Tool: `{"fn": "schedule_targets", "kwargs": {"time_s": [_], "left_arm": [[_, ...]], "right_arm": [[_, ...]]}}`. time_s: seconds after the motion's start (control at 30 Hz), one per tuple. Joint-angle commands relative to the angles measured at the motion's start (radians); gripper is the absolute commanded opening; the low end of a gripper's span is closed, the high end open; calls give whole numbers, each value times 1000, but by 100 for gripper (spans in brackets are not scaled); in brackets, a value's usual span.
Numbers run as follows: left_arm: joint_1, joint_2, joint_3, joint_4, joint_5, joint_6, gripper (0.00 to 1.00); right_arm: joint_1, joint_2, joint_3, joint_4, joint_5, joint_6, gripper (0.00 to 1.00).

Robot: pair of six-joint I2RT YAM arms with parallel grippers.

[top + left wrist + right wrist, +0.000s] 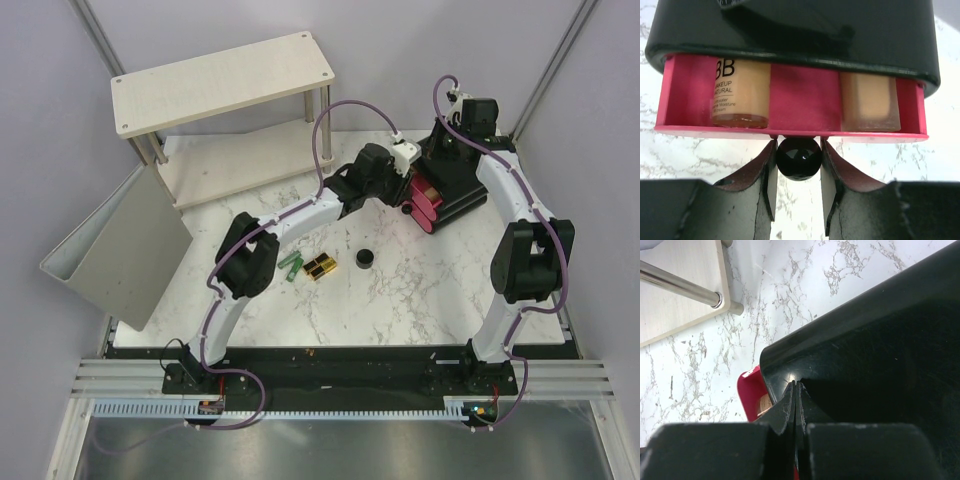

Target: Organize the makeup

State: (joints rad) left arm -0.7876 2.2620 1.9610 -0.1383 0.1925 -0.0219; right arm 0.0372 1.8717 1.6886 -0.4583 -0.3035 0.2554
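Note:
The black box [460, 190] stands at the back right with its top pink drawer [802, 97] pulled open. Two beige bottles [741, 92] [870, 100] lie inside it. My left gripper [799, 148] is shut on the drawer's round black knob [799, 161]; it also shows in the top view [405, 197]. My right gripper [796, 386] is shut, its tips pressed on the box's top [880, 350]; in the top view it sits over the box [447, 150]. Two green tubes [290, 265], the black-and-gold case [320, 268] and the round black jar [365, 259] lie on the marble table.
A pale wooden two-tier shelf [220, 80] stands at the back left; its metal leg [680, 284] shows in the right wrist view. A grey bin [120, 250] leans off the table's left edge. Lower pink drawers [428, 208] are stacked under the open one.

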Motion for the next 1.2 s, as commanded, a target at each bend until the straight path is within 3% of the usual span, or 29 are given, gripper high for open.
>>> {"fn": "schedule_targets", "kwargs": {"time_s": [0.0, 0.43, 0.67, 0.77, 1.03, 1.07, 1.17], "left_arm": [[2, 13, 56, 235, -8, -102, 2], [1, 74, 75, 434, 2, -184, 3], [1, 96, 79, 457, -4, -194, 5], [1, 100, 82, 463, 7, -197, 15], [1, 54, 41, 474, 59, -161, 58], [1, 36, 26, 474, 68, -158, 69], [1, -7, -10, 476, 74, -122, 80]], "right_arm": [[1, 49, -75, -198, 24, -15, 0], [3, 18, -118, -195, 26, -16, 0], [1, 14, -121, -191, 20, -15, 0], [1, 14, -122, -191, 17, -13, 0], [1, 7, -133, -189, 18, -15, 0], [3, 7, -132, -187, 18, -15, 0], [1, 6, -133, -187, 20, -15, 0]]}}
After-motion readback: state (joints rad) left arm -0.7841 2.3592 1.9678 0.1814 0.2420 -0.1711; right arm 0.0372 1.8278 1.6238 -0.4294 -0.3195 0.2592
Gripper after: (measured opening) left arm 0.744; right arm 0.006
